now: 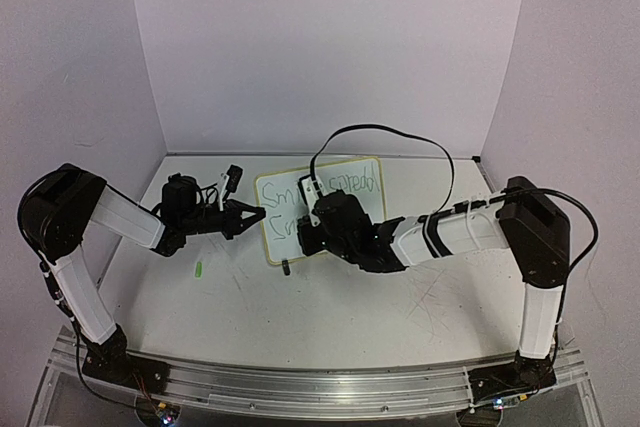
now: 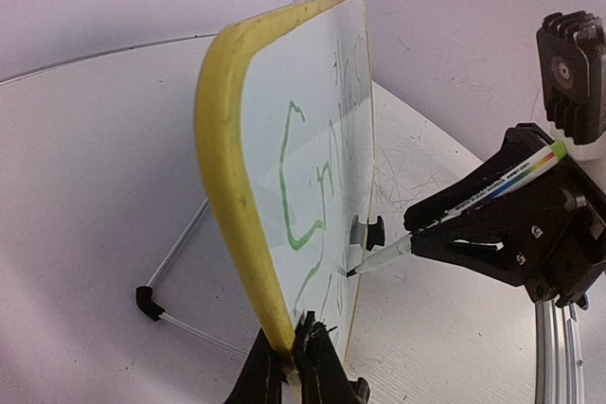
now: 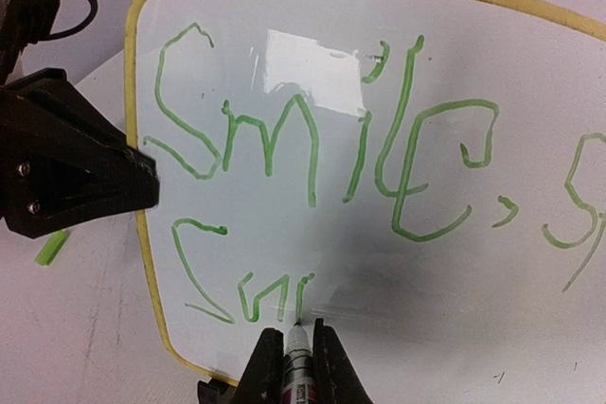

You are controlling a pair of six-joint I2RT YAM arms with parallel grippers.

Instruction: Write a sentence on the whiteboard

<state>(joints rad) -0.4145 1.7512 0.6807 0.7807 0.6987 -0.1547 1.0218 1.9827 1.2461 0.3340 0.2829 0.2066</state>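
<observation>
The whiteboard (image 1: pixel 283 209) stands tilted at the table's middle back. My left gripper (image 1: pixel 262 215) is shut on its left yellow edge, seen edge-on in the left wrist view (image 2: pixel 295 347). My right gripper (image 1: pixel 305 234) is shut on a marker (image 3: pixel 296 361), its tip touching the board's lower left. The green sentence (image 3: pixel 312 139) reads "Smile, sp" on the top line, with a short second line started beneath. The left wrist view shows the board (image 2: pixel 312 92), the marker (image 2: pixel 473 203) and the right gripper (image 2: pixel 417 229). The left gripper's jaw (image 3: pixel 142 182) shows at the board's edge.
A small green marker cap (image 1: pixel 199 269) lies on the table left of the board, and it also shows in the right wrist view (image 3: pixel 52 247). The board's black foot (image 2: pixel 365 232) and wire stand (image 2: pixel 147 300) rest on the table. A black cable (image 1: pixel 400 137) loops above the right arm.
</observation>
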